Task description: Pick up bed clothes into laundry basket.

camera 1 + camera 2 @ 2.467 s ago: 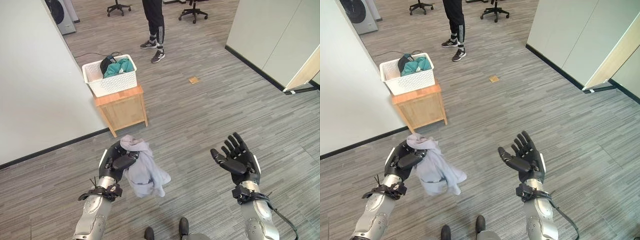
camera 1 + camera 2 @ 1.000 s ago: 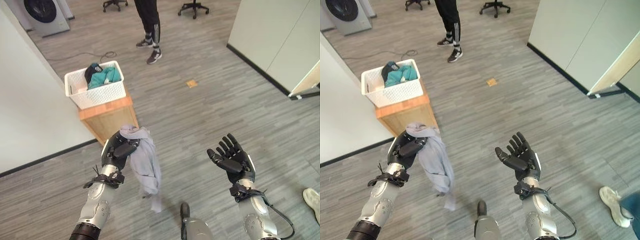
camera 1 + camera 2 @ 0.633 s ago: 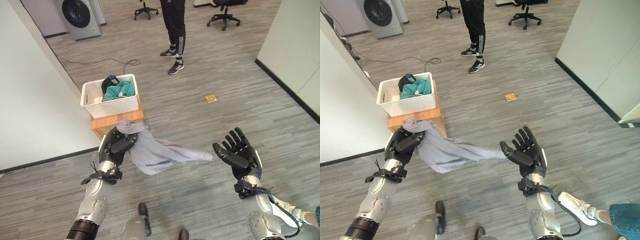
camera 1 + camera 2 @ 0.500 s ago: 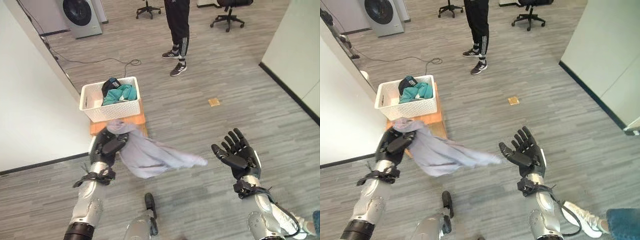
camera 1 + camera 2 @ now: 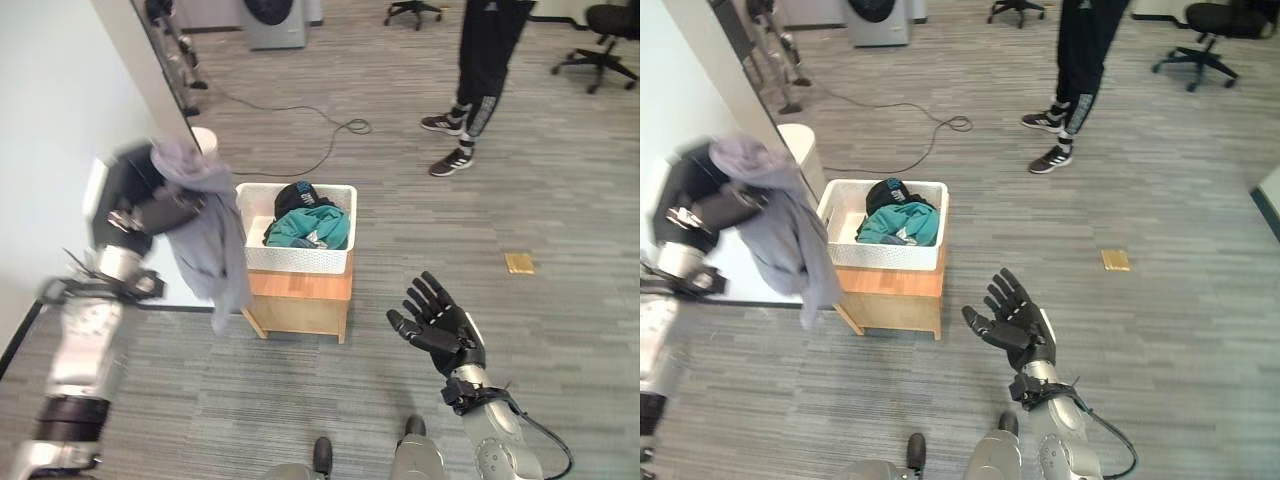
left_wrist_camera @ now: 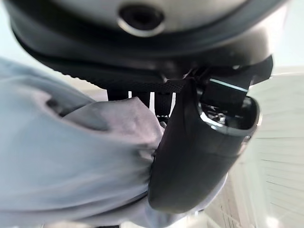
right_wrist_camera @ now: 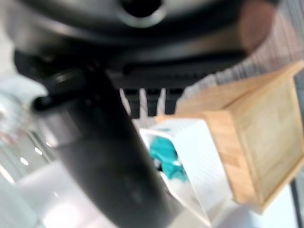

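The left hand [image 5: 140,200] is curled tight round a bunched fold of the grey garment [image 5: 210,245]. The cloth looks light, soft and limp, so a gathered bunch is the sound hold. It hangs below the hand, just beside the white laundry basket [image 5: 300,258] on its wooden stand [image 5: 300,300]. The right hand [image 5: 437,325] is spread open, holding nothing.

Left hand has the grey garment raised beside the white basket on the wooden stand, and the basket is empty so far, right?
Not quite: the white basket is not empty. The left eye view shows teal clothing and a dark item already in it. The rest holds: the left hand grips the grey garment, raised beside the basket on the wooden stand.
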Controlling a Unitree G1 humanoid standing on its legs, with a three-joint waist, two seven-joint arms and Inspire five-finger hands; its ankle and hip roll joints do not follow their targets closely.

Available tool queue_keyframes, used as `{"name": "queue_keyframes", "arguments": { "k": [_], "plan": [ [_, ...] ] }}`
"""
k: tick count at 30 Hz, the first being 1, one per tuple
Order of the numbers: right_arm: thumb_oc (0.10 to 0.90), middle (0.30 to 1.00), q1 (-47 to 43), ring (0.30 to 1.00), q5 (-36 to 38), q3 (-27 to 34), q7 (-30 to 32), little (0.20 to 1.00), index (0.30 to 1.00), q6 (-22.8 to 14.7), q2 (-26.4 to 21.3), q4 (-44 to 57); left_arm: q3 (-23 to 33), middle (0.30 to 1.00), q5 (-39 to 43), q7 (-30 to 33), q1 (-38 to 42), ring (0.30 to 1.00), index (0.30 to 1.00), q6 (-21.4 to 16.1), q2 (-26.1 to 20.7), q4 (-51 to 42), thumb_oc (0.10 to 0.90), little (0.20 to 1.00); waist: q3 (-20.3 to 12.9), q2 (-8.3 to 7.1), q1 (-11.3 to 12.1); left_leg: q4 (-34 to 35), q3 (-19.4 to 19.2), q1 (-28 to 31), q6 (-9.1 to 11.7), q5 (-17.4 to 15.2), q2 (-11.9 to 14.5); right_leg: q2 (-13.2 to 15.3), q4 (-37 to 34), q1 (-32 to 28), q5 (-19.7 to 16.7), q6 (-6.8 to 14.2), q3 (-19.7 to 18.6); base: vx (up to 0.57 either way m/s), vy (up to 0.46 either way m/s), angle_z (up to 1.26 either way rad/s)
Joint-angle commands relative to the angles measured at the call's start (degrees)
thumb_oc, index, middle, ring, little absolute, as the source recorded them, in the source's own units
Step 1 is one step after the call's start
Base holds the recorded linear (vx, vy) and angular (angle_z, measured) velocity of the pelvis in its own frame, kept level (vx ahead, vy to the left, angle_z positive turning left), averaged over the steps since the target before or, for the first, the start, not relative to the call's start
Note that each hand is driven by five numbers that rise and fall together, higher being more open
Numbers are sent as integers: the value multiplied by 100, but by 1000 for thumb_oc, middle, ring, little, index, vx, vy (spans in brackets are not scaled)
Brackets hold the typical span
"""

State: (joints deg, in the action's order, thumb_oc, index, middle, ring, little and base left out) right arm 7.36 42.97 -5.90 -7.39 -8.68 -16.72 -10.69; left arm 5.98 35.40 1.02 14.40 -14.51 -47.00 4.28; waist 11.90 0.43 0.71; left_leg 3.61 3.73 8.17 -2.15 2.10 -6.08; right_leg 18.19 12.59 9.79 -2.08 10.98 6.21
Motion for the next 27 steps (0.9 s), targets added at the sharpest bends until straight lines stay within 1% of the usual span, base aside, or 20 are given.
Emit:
{"name": "queue_keyframes", "arguments": {
  "k": [1, 4, 5, 6, 7, 8, 9, 10, 11, 12, 13, 14, 15, 16, 17, 18, 19, 20, 23, 27],
  "plan": [
    [800, 900, -400, 900, 10, 257, -437, 900, 900, -407, -258, 430, 647, 300, -63, 207, 852, 300, 300, -1165, -912, -594, 400, 300, -732, 137, 80, -50, -569, -461, 631, -123, 750, -235, -994, -1063, 88, 116, 314, 34, -160, 14],
    [800, 900, -302, 900, 33, 369, -449, 900, 900, -455, -346, 447, 805, 300, -132, 446, 1047, 300, 300, -1332, -1601, -412, 400, 300, -820, 205, 116, -34, -499, -630, 734, 42, 823, -335, -1296, -1291, 82, 60, 538, 43, -131, 12],
    [800, 900, -220, 900, 23, 413, -437, 900, 900, -465, -338, 396, 823, 300, -200, 487, 1077, 300, 300, -1333, -1798, -408, 400, 300, -862, 231, 115, 5, -436, -598, 764, -2, 849, -373, -1328, -1402, 192, 42, 592, 64, -109, 25],
    [800, 900, -156, 900, 17, 443, -443, 900, 900, -468, -337, 403, 774, 300, -281, 513, 1150, 300, 300, -1330, -1981, -394, 400, 300, -872, 253, 94, 10, -417, -594, 778, 5, 861, -394, -1356, -1445, 211, 29, 615, 75, -117, 27],
    [800, 900, -52, 900, 52, 485, -469, 900, 900, -481, -343, 415, 622, 300, -579, 679, 1426, 300, 300, -1285, -2561, -301, 400, 300, -886, 332, 37, -4, -389, -620, 781, 69, 886, -472, -1374, -1450, 195, -12, 630, 55, -81, 19],
    [800, 900, -47, 900, 52, 491, -468, 900, 900, -479, -324, 414, 548, 300, -583, 687, 1496, 300, 300, -1289, -2577, -274, 400, 300, -900, 316, 44, 25, -376, -577, 793, 16, 893, -480, -1389, -1492, 254, -5, 637, 1, -57, 17],
    [800, 900, -43, 900, 51, 505, -468, 900, 900, -481, -312, 417, 493, 300, -584, 690, 1556, 300, 300, -1293, -2583, -256, 400, 300, -879, 309, 51, 2, -376, -608, 785, 68, 890, -476, -1377, -1469, 202, -15, 644, 6, -16, 17],
    [800, 900, -20, 900, 81, 473, -484, 900, 900, -490, -335, 425, 366, 300, -558, 704, 1732, 300, 300, -1308, -2750, -192, 400, 300, -889, 351, 21, 6, -357, -607, 789, 77, 903, -491, -1376, -1467, 205, -20, 643, -12, -46, 13],
    [800, 900, -27, 900, 91, 306, -524, 900, 900, -472, -412, 405, -245, 300, -419, 592, 2300, 300, 300, -1258, -3102, 55, 400, 300, -897, 439, -71, 37, -341, -598, 805, 87, 924, -533, -1398, -1479, 215, -29, 623, 41, -63, 7],
    [800, 900, -6, 900, 99, 269, -558, 900, 900, -437, -422, 404, -675, 300, -326, 521, 2763, 300, 300, -1242, -3234, 242, 400, 300, -893, 460, -94, 43, -343, -581, 813, 88, 936, -551, -1412, -1490, 218, -29, 632, 80, -58, 5],
    [800, 900, 9, 900, 100, 302, -558, 900, 900, -436, -381, 402, -929, 300, -308, 511, 3020, 300, 300, -1257, -3240, 319, 400, 300, -904, 425, -55, 61, -332, -536, 824, 28, 943, -558, -1429, -1538, 277, -21, 637, 27, -33, 3],
    [800, 900, 10, 900, 109, 167, -599, 900, 900, -402, -508, 385, -1627, 300, -277, 365, 3659, 300, 300, -1135, -3439, 700, 400, 300, -893, 534, -151, 50, -365, -578, 829, 110, 958, -575, -1439, -1489, 206, -19, 623, 22, -24, 7],
    [800, 900, 21, 900, 142, 117, -623, 900, 900, -370, -551, 395, -2256, 300, -346, 307, 4246, 300, 300, -1044, -3520, 997, 400, 300, -887, 589, -189, 51, -379, -575, 837, 115, 966, -583, -1440, -1488, 206, -9, 620, 0, 0, 0],
    [800, 900, 53, 900, 163, 133, -625, 900, 900, -360, -529, 396, -3225, 300, -385, 298, 5234, 300, 300, -1000, -3457, 1336, 400, 300, -910, 576, -176, 67, -360, -558, 852, 74, 977, -595, -1448, -1507, 259, 3, 618, 18, -13, 4],
    [800, 900, 70, 900, 183, 135, -625, 900, 900, -347, -563, 386, -3615, 300, -395, 270, 5654, 300, 300, -964, -3405, 1531, 400, 300, -894, 625, -216, 54, -365, -593, 846, 131, 980, -593, -1434, -1476, 213, 2, 614, 15, -6, 4],
    [800, 900, 105, 900, 198, 136, -638, 900, 900, -352, -549, 413, -4158, 300, -363, 218, 6211, 300, 300, -925, -3300, 1821, 400, 300, -890, 619, -230, 56, -374, -590, 847, 130, 981, -594, -1427, -1472, 208, 6, 620, 0, 0, 0],
    [800, 900, 113, 900, 199, 153, -638, 900, 900, -350, -484, 413, -4447, 300, -334, 208, 6499, 300, 300, -935, -3267, 1897, 400, 300, -896, 558, -201, 68, -369, -549, 857, 70, 986, -599, -1440, -1515, 265, 14, 621, 64, -6, -3],
    [800, 900, 163, 900, 190, 142, -633, 900, 900, -346, -529, 415, -4818, 300, -387, 210, 6932, 300, 300, -855, -3100, 2219, 400, 300, -888, 615, -268, 76, -390, -532, 856, 61, 989, -597, -1447, -1517, 259, 24, 615, 74, -8, -7],
    [800, 900, 147, 900, 180, 188, -590, 900, 900, -364, -474, 407, -5534, 300, -219, 128, 7791, 300, 300, -783, -2791, 2829, 400, 300, -863, 561, -334, 92, -436, -512, 847, 50, 998, -599, -1420, -1476, 244, 48, 556, 39, 2, -2],
    [800, 900, 120, 900, 185, 225, -525, 900, 900, -397, -439, 359, -5848, 300, -128, 145, 8266, 300, 300, -743, -2684, 3203, 400, 300, -861, 551, -372, 118, -486, -465, 830, 10, 1013, -620, -1408, -1411, 227, 65, 437, 42, 6, -22]
  ]
}}
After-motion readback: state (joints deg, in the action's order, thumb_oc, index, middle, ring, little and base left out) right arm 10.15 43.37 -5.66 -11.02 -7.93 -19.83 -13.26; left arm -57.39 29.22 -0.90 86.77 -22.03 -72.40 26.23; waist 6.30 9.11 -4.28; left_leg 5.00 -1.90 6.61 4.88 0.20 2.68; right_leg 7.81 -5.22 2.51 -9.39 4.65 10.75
